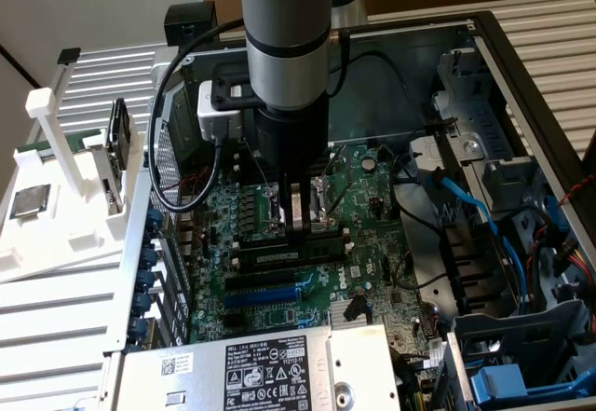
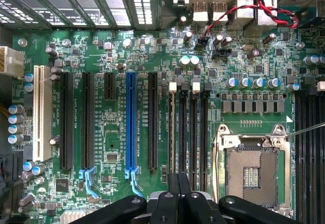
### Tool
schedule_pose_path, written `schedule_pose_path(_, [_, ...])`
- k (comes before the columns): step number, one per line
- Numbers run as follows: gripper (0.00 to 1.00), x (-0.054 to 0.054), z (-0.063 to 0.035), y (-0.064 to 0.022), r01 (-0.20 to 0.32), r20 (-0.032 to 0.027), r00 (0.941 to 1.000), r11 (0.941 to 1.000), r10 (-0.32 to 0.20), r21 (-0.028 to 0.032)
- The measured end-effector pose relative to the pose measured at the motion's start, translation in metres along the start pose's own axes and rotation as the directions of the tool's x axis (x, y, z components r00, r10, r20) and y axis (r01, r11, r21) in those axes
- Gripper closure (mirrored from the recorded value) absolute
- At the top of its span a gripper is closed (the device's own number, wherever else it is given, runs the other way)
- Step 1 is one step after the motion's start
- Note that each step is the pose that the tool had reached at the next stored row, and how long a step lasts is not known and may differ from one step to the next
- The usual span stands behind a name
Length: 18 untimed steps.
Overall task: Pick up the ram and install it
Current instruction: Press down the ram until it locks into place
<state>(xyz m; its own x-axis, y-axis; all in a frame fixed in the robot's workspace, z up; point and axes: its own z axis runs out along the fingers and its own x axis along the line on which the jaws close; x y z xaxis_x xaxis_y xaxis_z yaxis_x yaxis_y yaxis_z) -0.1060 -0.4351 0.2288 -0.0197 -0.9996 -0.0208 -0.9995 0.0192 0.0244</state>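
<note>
The hand (image 1: 296, 223) is low over the motherboard (image 1: 279, 308), its tips right at the row of memory slots (image 1: 321, 243) in the middle of the open case (image 1: 521, 75). In the wrist view the two fingers (image 2: 174, 196) are drawn together with no more than a seam between them and nothing visible in that seam. Whether their tips pinch or merely press on something beneath, I cannot tell.

The ram (image 2: 171, 132) appears to be the thin strip seen edge-on in the outermost of the four memory slots, on the side toward the blue slot (image 2: 131, 122) and away from the CPU socket (image 2: 252, 176). That reading is a judgement, since only its narrow top edge shows in the wrist view. It lies directly under and ahead of the fingers. Its long axis runs along the slot, in line with the finger seam, so the hand is squared to it rather than across it.

The exterior view gives what the wrist view lacks: how low the hand is, with the fingers reaching slot level, and the slots running from that view's left to its right. It also separates the stick from the dark slots. The wrist view confirms that, showing which slot is filled and the white latches (image 2: 195, 87) at the far ends. Seating depth shows in neither.
</note>
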Motion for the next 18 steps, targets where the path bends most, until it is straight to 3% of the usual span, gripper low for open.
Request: schedule_pose_path(18, [0.88,0.0002,0.0023,0.0,0.0,0.0035,1.0,1.0,0.0,-0.0003])
